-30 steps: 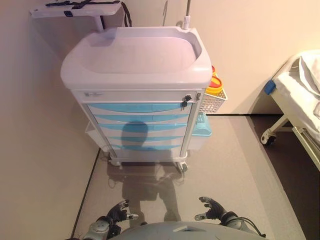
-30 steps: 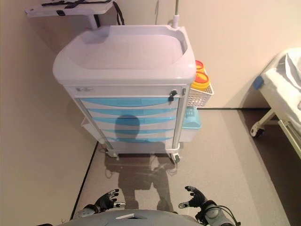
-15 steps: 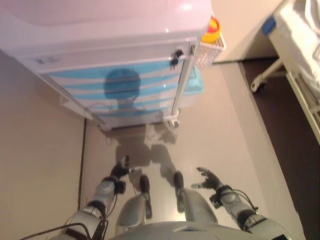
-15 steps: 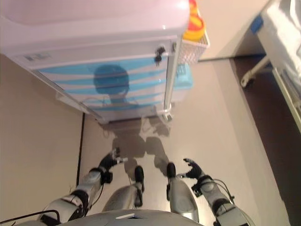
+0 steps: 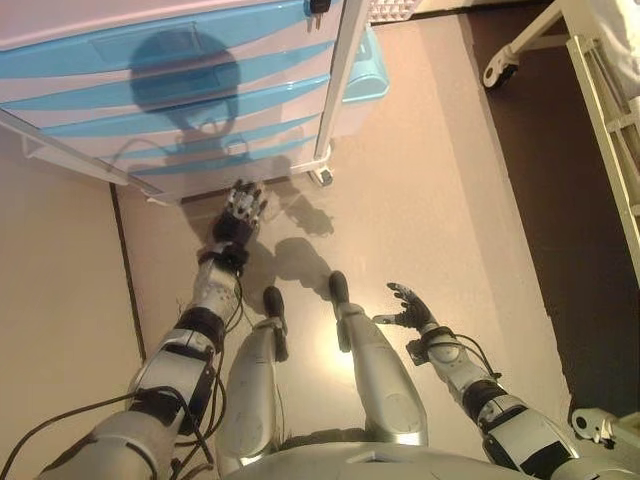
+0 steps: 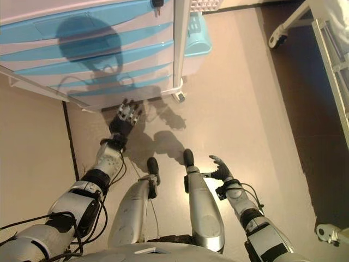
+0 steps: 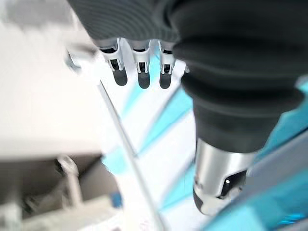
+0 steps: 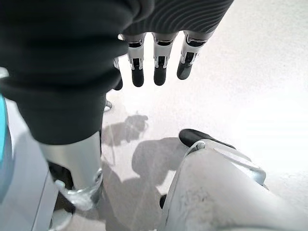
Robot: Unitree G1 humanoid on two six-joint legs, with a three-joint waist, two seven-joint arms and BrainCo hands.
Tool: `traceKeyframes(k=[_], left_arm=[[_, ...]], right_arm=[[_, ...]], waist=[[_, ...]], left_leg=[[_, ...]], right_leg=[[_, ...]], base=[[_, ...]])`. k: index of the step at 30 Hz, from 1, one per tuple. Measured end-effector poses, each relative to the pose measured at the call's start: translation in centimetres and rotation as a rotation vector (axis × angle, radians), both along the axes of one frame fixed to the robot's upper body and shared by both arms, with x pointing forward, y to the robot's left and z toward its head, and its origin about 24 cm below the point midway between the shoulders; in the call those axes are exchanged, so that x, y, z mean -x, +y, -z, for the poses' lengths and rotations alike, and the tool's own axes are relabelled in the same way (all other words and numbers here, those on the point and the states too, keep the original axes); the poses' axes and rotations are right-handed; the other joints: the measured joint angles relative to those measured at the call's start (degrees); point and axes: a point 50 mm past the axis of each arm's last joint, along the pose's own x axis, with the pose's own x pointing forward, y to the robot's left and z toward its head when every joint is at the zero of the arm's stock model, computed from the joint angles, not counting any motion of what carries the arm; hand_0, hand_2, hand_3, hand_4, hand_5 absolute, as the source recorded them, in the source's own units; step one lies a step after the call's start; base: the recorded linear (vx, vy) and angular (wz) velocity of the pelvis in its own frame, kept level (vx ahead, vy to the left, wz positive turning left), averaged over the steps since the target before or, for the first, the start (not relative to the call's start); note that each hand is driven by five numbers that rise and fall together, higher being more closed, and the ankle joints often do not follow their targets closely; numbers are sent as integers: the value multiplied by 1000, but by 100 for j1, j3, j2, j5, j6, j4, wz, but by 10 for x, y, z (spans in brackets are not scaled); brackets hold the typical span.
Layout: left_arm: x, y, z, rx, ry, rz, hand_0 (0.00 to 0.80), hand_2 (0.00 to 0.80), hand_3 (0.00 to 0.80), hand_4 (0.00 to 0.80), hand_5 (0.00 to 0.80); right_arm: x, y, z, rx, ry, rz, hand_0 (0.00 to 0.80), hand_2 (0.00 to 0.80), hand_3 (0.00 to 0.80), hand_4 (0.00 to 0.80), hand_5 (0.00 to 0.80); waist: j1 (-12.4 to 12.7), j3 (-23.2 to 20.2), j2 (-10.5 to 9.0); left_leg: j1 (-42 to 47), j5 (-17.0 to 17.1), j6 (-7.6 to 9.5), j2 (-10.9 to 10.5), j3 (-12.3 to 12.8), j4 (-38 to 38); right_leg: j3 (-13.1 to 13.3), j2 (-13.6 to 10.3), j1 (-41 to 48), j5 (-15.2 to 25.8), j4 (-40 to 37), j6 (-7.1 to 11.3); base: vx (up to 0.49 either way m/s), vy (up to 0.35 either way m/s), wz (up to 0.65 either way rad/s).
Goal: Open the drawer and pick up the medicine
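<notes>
The medical cart (image 5: 335,60) fills the top of the eye views, its blue-and-white drawers (image 5: 150,90) all closed. No medicine shows. My left hand (image 5: 240,210) is stretched forward, low, with straight fingers just short of the lowest drawer and the cart's base, holding nothing. In the left wrist view its fingers (image 7: 139,72) point at the blue drawer fronts (image 7: 159,115). My right hand (image 5: 410,310) hangs low on the right over the floor, open and empty; its fingers (image 8: 159,62) show relaxed in the right wrist view.
A light-blue bin (image 5: 365,75) and a white basket (image 5: 395,8) hang on the cart's right side. A bed frame (image 5: 590,90) with a caster (image 5: 495,72) stands at the far right. A wall (image 5: 50,280) runs along the left.
The camera has tilted down and closer to the cart. My left arm has reached forward to the cart's lowest drawer. My right hand stays low at the right.
</notes>
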Motion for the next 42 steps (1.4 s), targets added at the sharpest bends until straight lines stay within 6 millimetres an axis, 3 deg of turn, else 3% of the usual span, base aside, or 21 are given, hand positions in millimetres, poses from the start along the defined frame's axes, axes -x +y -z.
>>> traceKeyframes(k=[7, 14, 20, 21, 22, 23, 31, 42], left_arm=[[-24, 28, -71, 218, -237, -45, 0, 0, 0, 0, 0], [-27, 35, -82, 391, -286, -72, 0, 0, 0, 0, 0], [-29, 37, -88, 516, -309, -98, 0, 0, 0, 0, 0], [-30, 37, -88, 533, -313, -103, 69, 69, 69, 69, 69], [-30, 38, -90, 535, -324, -102, 533, 533, 533, 533, 533], [-31, 39, -99, 529, -368, -101, 784, 784, 784, 784, 784], [-29, 40, -105, 494, -441, -100, 800, 800, 800, 800, 800], [-27, 42, -99, 381, -427, -78, 800, 800, 800, 800, 800]], right_arm=[[12, -1, 6, 0, 5, 19, 0, 0, 0, 0, 0], [17, 6, 8, -2, -7, -22, 0, 0, 0, 0, 0], [18, 10, 8, -15, -19, -27, 0, 0, 0, 0, 0], [18, 10, 8, -15, -21, -31, 0, 0, 0, 0, 0], [18, 11, 7, -16, -22, -34, 0, 0, 0, 0, 0], [18, 11, 7, -17, -24, -35, 0, 0, 0, 0, 0], [17, 13, 6, -33, -38, -37, 0, 0, 0, 0, 0], [17, 9, 5, -21, -36, -35, 0, 0, 0, 0, 0]], waist=[[-107, 63, -150], [-281, 139, -318], [-335, 141, -325], [-354, 145, -333], [-364, 150, -343], [-362, 159, -363], [-368, 241, -407], [-310, 303, -314]], left_leg=[[-236, -88, 69, 18, 11, 305], [-425, -134, 103, 67, 17, 500], [-436, -137, 89, 84, 1, 498], [-441, -135, 83, 87, -8, 496], [-445, -133, 79, 90, -13, 491], [-451, -128, 71, 92, -18, 489], [-535, -88, 99, 74, -12, 444], [-277, 51, 86, -9, -7, 143]], right_leg=[[23, -17, -171, -29, 155, 15], [17, -5, -291, -12, 225, 37], [9, 11, -298, -12, 223, 38], [3, 15, -299, -12, 220, 38], [-2, 20, -301, -12, 218, 37], [-3, 23, -307, -12, 218, 37], [-5, 4, -416, 9, 220, 57], [-9, -58, -293, 6, 201, 53]], base=[[4, -1, 0], [29, -45, 0], [35, -51, 0], [19, -43, 2], [16, -41, 2], [0, 0, 0], [0, 0, 0], [-1, 5, 1]])
